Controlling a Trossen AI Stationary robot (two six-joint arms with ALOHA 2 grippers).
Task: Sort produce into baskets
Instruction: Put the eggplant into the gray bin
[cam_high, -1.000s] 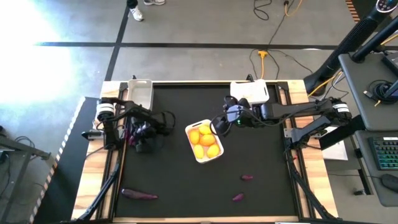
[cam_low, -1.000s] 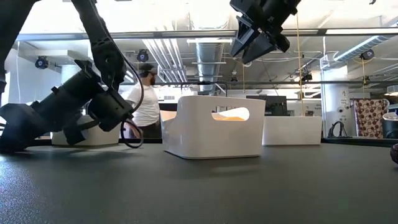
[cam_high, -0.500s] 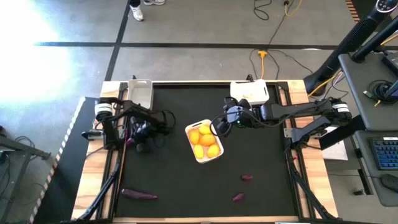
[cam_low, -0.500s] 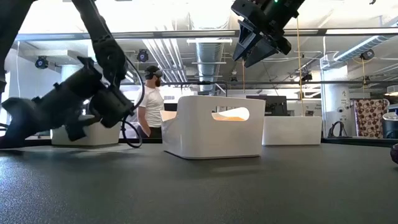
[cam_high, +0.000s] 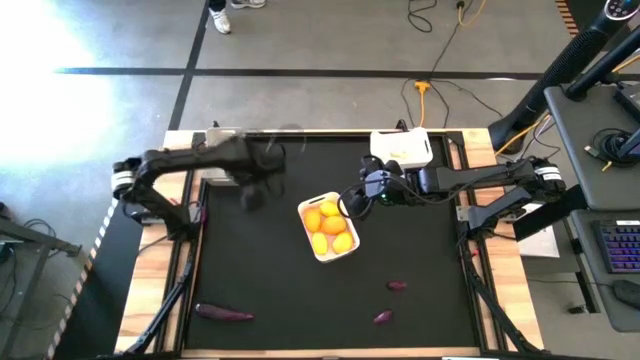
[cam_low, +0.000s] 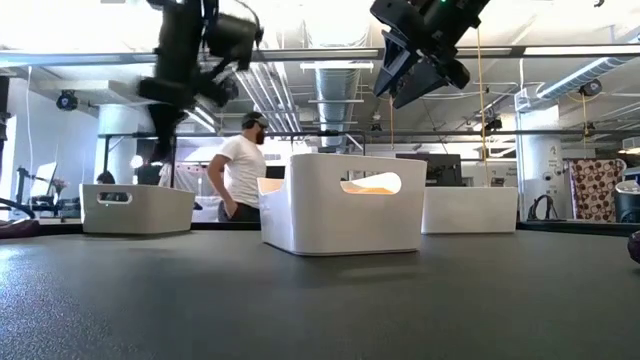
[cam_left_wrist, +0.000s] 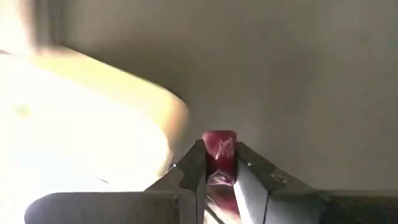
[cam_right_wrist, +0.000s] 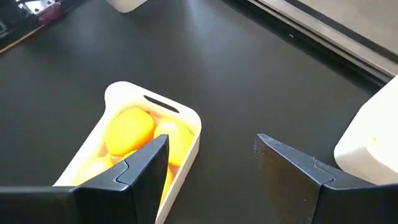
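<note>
The white basket of fruit (cam_high: 331, 228) sits tilted near the middle of the dark surface (cam_high: 300, 290), and it serves here as the landmark. It holds yellow and orange fruits (cam_high: 328, 224), also seen in the right wrist view (cam_right_wrist: 129, 130).

The left tool (cam_left_wrist: 219, 163) is raised off the surface, up and to the left of that basket in the high view (cam_high: 255, 165), blurred there. Its fingers (cam_left_wrist: 189, 171) are pressed in on a dark red-purple vegetable (cam_left_wrist: 219, 149), which sticks out between the tips.

The right tool (cam_high: 352, 201) hangs just beside the basket's upper right corner, above the surface and over the basket's edge in the low view (cam_low: 415, 70). Its fingers (cam_right_wrist: 146, 165) stand spread with nothing between them.

A grey basket (cam_high: 226, 148) stands at the back edge of the surface, far to the left of the fruit basket. Another white basket (cam_high: 402, 148) stands at the back edge, behind and to the right of it.

Three purple vegetables lie in front of the fruit basket: a long one (cam_high: 223, 313) well to its front left, and two small ones (cam_high: 397, 285) (cam_high: 382, 317) to its front right.

In the low view, a person (cam_low: 238, 175) stands in the room behind the fruit basket.
</note>
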